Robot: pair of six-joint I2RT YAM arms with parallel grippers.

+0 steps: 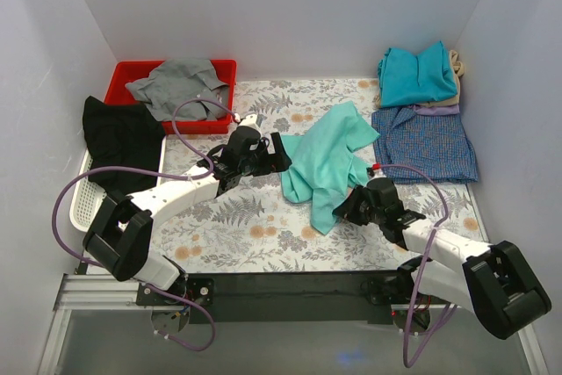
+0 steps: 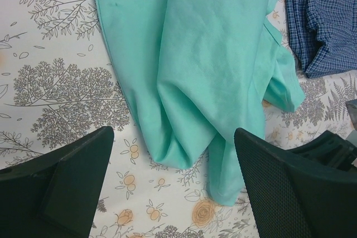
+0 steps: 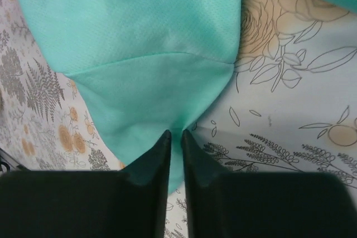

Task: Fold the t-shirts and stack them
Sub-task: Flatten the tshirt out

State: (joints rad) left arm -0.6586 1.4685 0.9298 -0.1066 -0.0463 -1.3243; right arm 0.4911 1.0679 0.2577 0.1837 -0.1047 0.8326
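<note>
Floral-printed table surface [image 1: 237,217] fills the middle of the top view. A crumpled mint-green cloth t-shirt [image 1: 325,160] lies at centre frame, between the two arms. A blue check cloth shirt [image 1: 426,142] lies flat at right, and a teal-blue cloth shirt [image 1: 417,76] sits above it at upper right. A red plastic bin [image 1: 123,72] at upper left holds a grey garment [image 1: 176,85]. Left gripper [image 1: 279,154], fingers spread wide, is just beside the t-shirt's left edge. Right gripper [image 1: 347,208], fingers pressed almost together, pinches the t-shirt's lower edge.
</note>
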